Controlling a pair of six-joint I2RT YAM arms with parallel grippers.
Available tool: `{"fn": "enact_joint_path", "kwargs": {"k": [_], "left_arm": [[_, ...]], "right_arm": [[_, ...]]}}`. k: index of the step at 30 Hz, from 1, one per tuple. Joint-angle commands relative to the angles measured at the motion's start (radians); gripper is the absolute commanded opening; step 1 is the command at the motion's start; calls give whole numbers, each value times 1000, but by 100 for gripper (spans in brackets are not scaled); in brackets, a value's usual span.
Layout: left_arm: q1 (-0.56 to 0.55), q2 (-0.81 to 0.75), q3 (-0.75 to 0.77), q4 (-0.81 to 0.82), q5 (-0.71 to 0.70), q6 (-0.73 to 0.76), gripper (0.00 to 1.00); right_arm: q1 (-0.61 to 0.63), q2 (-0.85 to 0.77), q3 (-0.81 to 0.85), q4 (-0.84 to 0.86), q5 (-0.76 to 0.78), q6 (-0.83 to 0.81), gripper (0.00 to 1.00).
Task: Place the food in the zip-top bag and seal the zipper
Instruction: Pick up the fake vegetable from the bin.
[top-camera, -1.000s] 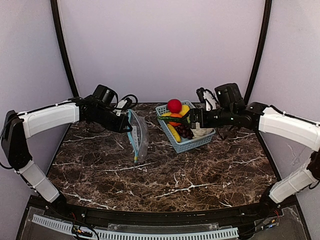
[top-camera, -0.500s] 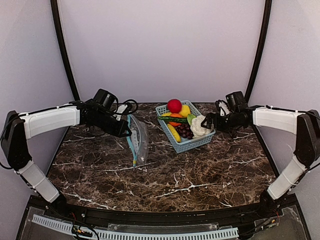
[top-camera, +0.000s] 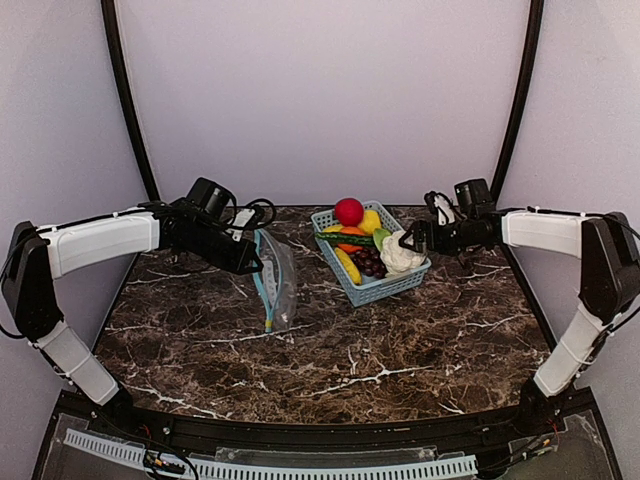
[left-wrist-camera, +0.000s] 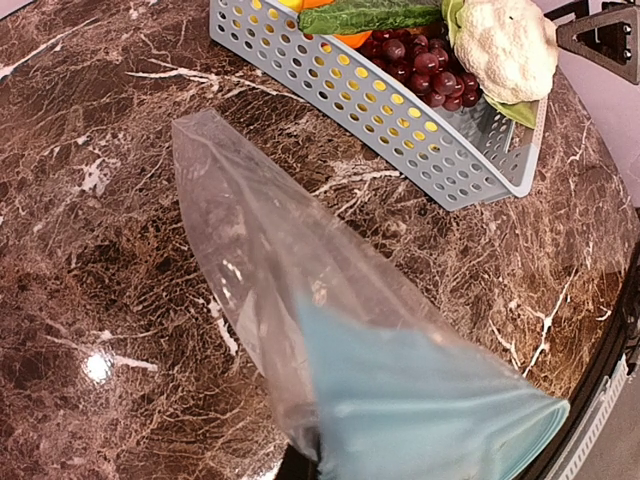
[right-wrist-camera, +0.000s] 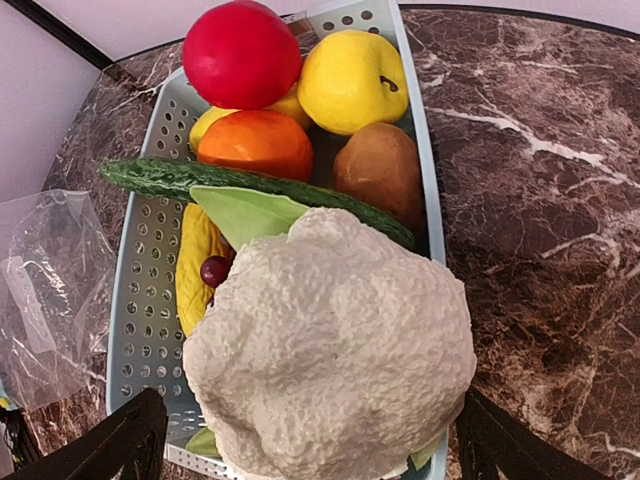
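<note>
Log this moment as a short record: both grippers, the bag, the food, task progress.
left gripper: shut on the zip-top bag at its zipper edge, holding it up on edge
right gripper: open, fingers either side of the cauliflower; contact unclear
cauliflower: in the basket
banana: in the basket
bag contents: no food seen inside
progress: nothing bagged yet, sealing not begun

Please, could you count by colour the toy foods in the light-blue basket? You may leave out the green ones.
Red ball-like toy fruit: 1
Orange round toy fruit: 1
Yellow (apple-like fruit, banana, half-hidden piece): 3
Brown oval piece: 1
White lumpy toy cauliflower: 1
Dark purple grape bunch: 1
Total: 8
</note>
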Motion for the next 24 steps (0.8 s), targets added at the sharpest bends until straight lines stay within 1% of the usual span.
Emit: {"fn": "enact_joint_path", "kwargs": {"k": [1,3,6,9,10,14,17,24], "left_arm": [[3,-41,-14,-15,-12,15,1],[3,-41,-13,-15,-11,16,1],[3,-43,-13,-15,-10,16,1],[3,-45,-15,-15,-9,16,1],[3,-45,-15,-14,-8,14,1],[3,-42,-15,-15,3,12,1],[3,-47,-15,-16,0,12,1],[3,-52,-16,-15,-7,12,1]], "right_arm": [[-2,44,49,42,-102,-56,98],[0,47,54,48,-125,-53,94],[11,22,38,70,-130,-43,85],[31,-6,16,93,-137,-40,82],[38,-8,11,93,-131,-42,83],[43,26,3,78,-78,-35,91],[42,50,0,72,-51,-27,95],[42,88,7,62,-52,9,98]]}}
